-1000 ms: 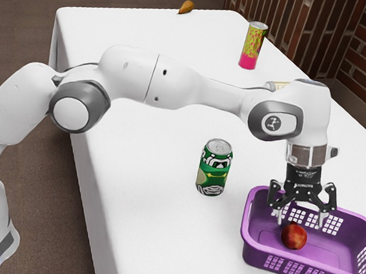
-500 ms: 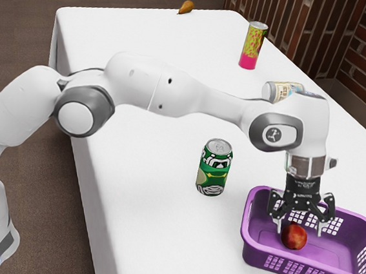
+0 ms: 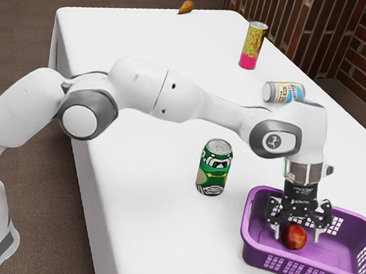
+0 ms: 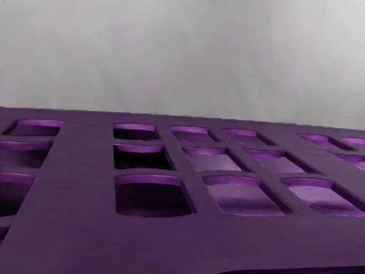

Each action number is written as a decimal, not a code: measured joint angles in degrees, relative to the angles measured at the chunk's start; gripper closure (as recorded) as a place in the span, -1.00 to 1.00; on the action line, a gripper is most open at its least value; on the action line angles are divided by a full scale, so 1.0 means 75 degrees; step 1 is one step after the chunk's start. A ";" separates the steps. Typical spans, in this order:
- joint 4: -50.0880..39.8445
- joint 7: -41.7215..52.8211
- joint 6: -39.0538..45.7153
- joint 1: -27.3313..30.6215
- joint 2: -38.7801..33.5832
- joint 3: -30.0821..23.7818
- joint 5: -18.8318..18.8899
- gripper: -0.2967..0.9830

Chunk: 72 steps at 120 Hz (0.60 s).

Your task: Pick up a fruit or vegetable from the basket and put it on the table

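At the exterior view's lower right, gripper (image 3: pixel 297 236) is low over the basket (image 3: pixel 246 225), jaws apart, nothing clamped. Target is the red fruit (image 3: pixel 294 236), inside the basket. It overlaps the gap between the jaws from this side, but depth is unclear, can't confirm it's centred. Arm (image 3: pixel 136 83) comes in from the exterior view's left, bends high, slopes down to a near-vertical gripper. Decent pose for a top grasp. Step looks like final align and descend: fix the depth offset first, then drop straight, jaws wide, until they sit past the fruit's widest part. Close slowly, it's round and may roll. Green can (image 3: pixel 214 168) stands on the table (image 3: pixel 143 192) beside the basket, so lift clear of the rim before any sideways move

Wrist view: slotted purple wall (image 4: pixel 85 194) right up close, grey surface (image 4: pixel 182 57) beyond. Likely tight clearance on that side. Keep the gripper upright, shift off the wall if it's going to rub, don't push the basket while descending
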 joint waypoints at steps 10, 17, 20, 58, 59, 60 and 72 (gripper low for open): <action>0.0000 0.0008 0.0004 0.0006 0.0063 0.0000 -0.0044 -0.54; 0.0000 0.0013 0.0007 0.0005 0.0084 -0.0001 -0.0073 -0.54; 0.0000 0.0015 0.0007 0.0005 0.0088 -0.0001 -0.0082 -0.54; 0.0000 0.0038 0.0011 0.0026 0.0095 0.0000 -0.0222 -0.47; 0.0000 0.0041 0.0011 0.0030 0.0094 -0.0002 -0.0228 -0.46; 0.0000 0.0044 0.0011 0.0034 0.0093 -0.0005 -0.0233 -0.44; 0.0000 0.0065 0.0005 0.0054 0.0090 -0.0015 -0.0283 -0.30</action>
